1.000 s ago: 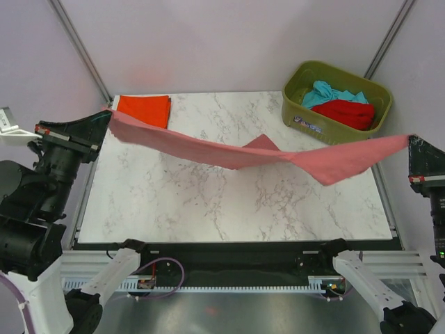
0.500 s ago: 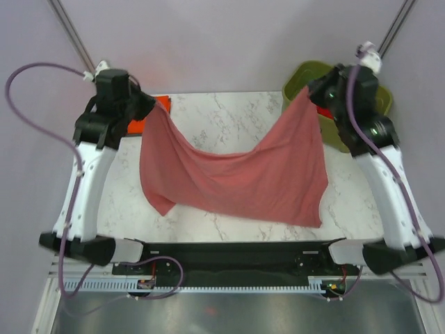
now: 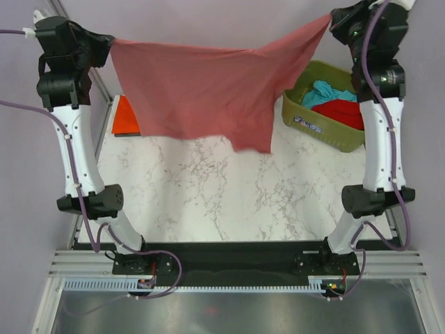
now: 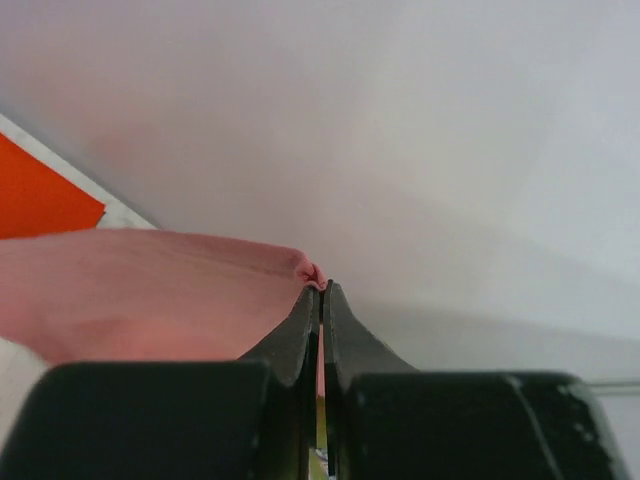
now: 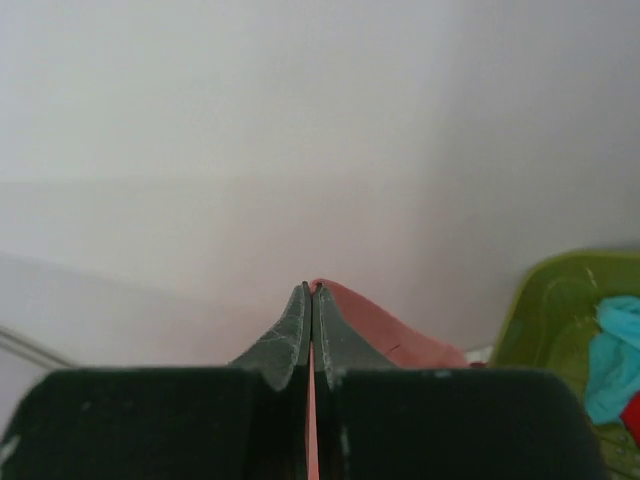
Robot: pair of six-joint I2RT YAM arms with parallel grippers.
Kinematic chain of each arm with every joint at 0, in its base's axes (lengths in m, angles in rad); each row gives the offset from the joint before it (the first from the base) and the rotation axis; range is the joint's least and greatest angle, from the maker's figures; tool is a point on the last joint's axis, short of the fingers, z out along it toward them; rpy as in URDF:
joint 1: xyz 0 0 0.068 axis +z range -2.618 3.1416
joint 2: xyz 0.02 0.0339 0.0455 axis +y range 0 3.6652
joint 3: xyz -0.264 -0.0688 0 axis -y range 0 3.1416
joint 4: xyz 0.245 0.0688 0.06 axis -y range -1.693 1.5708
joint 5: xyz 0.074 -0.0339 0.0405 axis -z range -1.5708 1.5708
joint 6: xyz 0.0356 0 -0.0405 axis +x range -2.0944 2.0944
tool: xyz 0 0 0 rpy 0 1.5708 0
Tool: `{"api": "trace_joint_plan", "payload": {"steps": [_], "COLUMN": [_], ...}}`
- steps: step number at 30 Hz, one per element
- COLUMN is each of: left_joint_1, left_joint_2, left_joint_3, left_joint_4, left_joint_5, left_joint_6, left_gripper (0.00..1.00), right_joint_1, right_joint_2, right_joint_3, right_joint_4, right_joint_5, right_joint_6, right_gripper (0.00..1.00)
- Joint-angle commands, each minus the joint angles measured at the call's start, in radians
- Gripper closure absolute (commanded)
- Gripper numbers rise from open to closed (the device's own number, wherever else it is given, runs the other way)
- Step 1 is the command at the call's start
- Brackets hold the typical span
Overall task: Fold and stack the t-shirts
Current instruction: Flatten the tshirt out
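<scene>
The pink shirt (image 3: 201,94) hangs spread between the left pincer (image 3: 109,40) and right pincer (image 3: 332,18), each clamped on an upper corner, high over the table (image 3: 208,188). We judge it light, limp and prone to sag, so the corners give the best hold.

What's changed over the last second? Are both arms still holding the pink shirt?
Both arms moved toward the far wall, bringing the dusty pink t-shirt from a sagging band into a spread sheet hanging between them. Nothing let go: left gripper and right gripper stay shut on its upper corners. The folded orange-red t-shirt and olive-green bin have not moved.
</scene>
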Motion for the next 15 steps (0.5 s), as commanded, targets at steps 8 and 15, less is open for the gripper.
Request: {"api": "trace_joint_plan", "payload": {"steps": [8,15], "left_joint_1": [-0.02,-0.023], "left_joint_2": [-0.551,-0.896], "left_joint_3": [-0.677,-1.108], "left_joint_4": [0.036,-0.012], "left_joint_5": [-0.052,-0.087], "left_joint_6": [0.082,0.167], "left_gripper": [0.98,0.98], "right_joint_1": [0.02,0.02], "right_joint_2": [-0.591,-0.93], "right_joint_3": [-0.565,-1.098], "right_joint_4": [0.029,-0.139], "right_joint_5": [-0.078,-0.178], "right_joint_6": [0.028,0.064], "right_gripper": [1.0,1.0]}}
